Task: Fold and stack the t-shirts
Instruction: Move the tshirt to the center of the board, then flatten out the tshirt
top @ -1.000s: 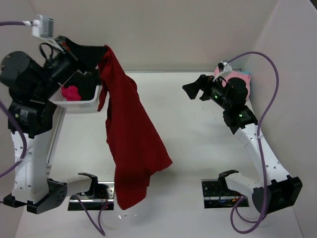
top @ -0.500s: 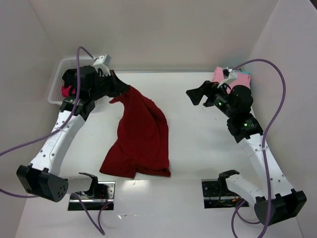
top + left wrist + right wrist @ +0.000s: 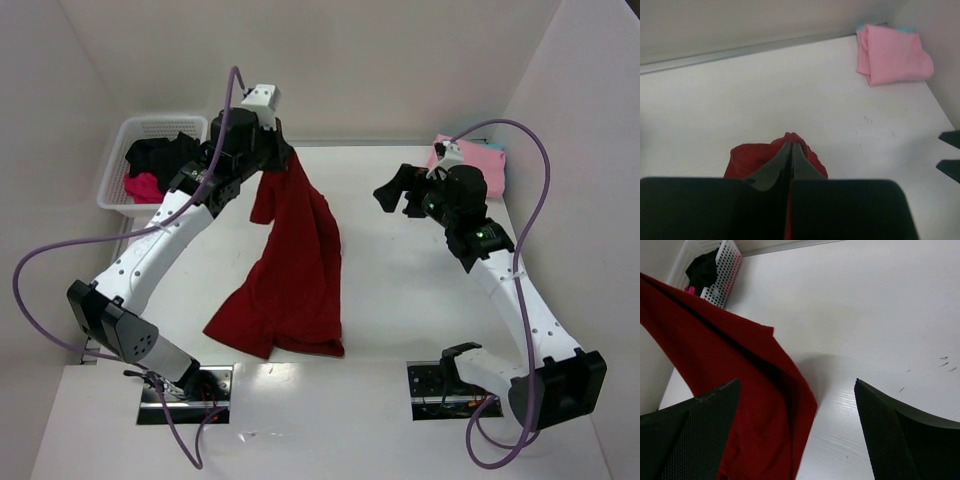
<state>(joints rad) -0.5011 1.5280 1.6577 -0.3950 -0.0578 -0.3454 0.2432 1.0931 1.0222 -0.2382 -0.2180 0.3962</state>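
White table (image 3: 420,300), walled booth. Top view: left tool (image 3: 290,160) clenched on a top corner of the dark red t-shirt (image 3: 290,270). Its long axis runs down toward the arm bases, lower end heaped on the table. Right tool (image 3: 392,195), released wide, sits right of the shirt, nothing btw them. Basket (image 3: 115,170) left of shirt, pink folded shirt (image 3: 478,160) far right. Left wrist: cloth pinched. Right wrist: shirt edge ahead-left, prob. a hem.

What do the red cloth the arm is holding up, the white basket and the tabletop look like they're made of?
The dark red t-shirt looks like soft matte cloth: it drapes and folds limply. The basket seems to be white moulded plastic, given its grid of holes. The table looks like hard white laminate or painted board, faintly scuffed.
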